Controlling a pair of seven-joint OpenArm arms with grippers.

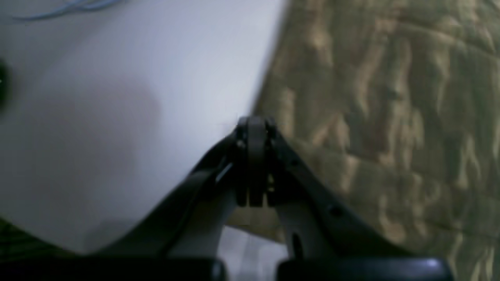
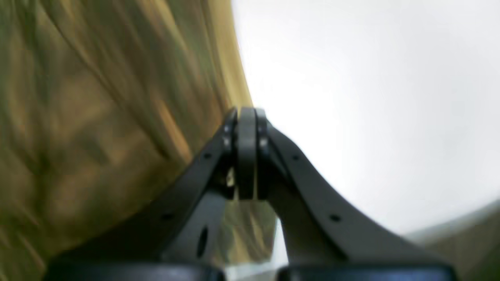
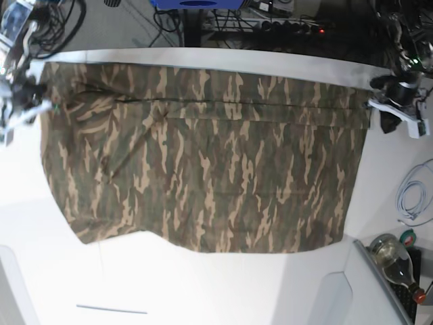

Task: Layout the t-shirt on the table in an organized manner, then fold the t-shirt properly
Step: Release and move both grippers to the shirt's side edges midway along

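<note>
While each moves above an edge of the t-shirt [image 3: 203, 156], left pincer [image 1: 254, 125] and right pincer [image 2: 246, 115] are closed.

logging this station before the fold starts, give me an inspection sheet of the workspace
surface: large smooth white table, mostly covered by the shirt
job's things: soft camouflage-print t-shirt, spread wide and fairly flat, some creases
clutter: glass bottle at the base view's lower right corner
grippers: left claw shut at one shirt edge; right claw shut at the opposite edge; no cloth is pinched
cables: coiled white cable on the table; dark cables beyond the far edge
surroundings: cluttered floor, blue object
</note>
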